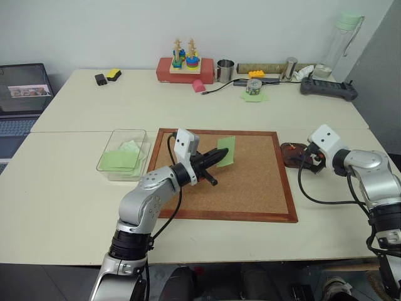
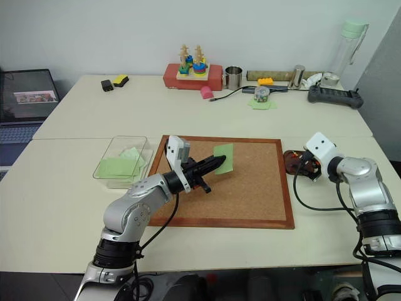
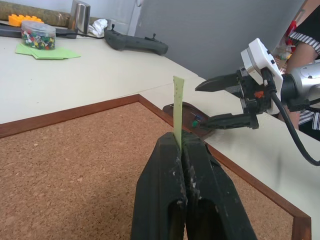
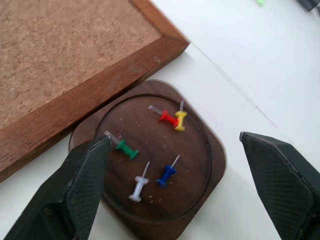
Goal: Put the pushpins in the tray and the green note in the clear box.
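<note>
Head views: the left hand (image 1: 220,155) is clamped on the green note (image 1: 226,151), holding it above the cork board (image 1: 250,182) near the board's far edge. The clear box (image 1: 123,150) sits just beside the board's left edge, with pale green paper sheets (image 1: 122,157) inside. The right hand (image 1: 311,157) hangs over the tray (image 1: 292,154), just off the board's right edge.

Left wrist view: black fingers (image 3: 165,195) pressed together pinch the note edge-on and upright.

Right wrist view: the right hand's fingers (image 4: 75,190) stand wide apart, gripping nothing, above the tray, where five pushpins (image 4: 170,119) lie: red, yellow, green, blue, white.
</note>
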